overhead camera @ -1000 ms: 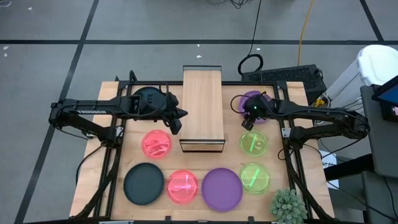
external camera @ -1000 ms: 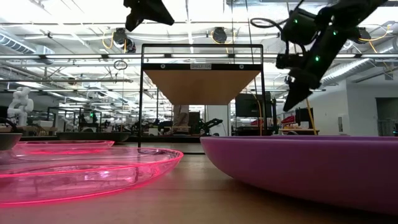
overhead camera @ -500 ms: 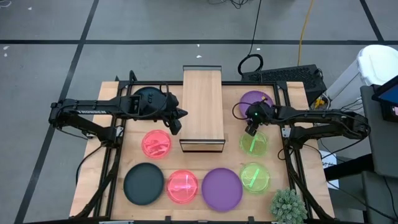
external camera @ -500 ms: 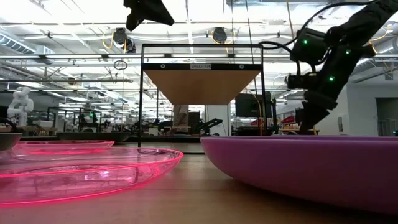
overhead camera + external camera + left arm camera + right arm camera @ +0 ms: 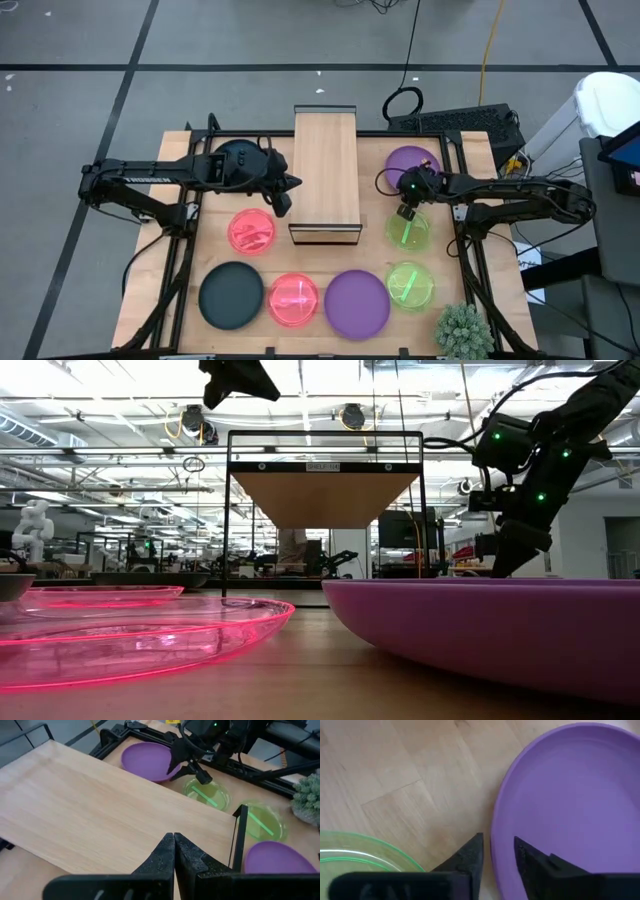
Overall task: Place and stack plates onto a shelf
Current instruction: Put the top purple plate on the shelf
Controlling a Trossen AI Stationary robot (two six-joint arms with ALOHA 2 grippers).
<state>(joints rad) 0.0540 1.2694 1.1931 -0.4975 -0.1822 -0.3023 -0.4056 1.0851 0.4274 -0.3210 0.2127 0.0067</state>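
Wood surface (image 5: pixel 180 290) on a grey lab floor, w/ the shelf (image 5: pixel 326 170) upright at mid-back as the landmark; its plank top is bare, so no plate stacked yet. Plates are spread flat and apart around it, prob. so each rim can be reached singly: dark plate (image 5: pixel 237 158) to the shelf's left-rear under the left arm, pink plate (image 5: pixel 251 231) left-front, purple plate (image 5: pixel 411 161) right-rear, green plate (image 5: pixel 408 230) right-front. A row of dark, pink, purple and green plates lies nearer the front edge.

Right gripper (image 5: pixel 406 209) is low, just right of the shelf, at the purple plate's near rim, between it and the green plate. In the right wrist view its fingers (image 5: pixel 470 855) straddle that rim w/ a narrow gap, one inside, one outside; looks like a pinch on the edge, though firm contact can't be told. Lift not started.

Left gripper (image 5: pixel 281 199) hangs beside the shelf's left edge, clenched, holding nothing, waiting.
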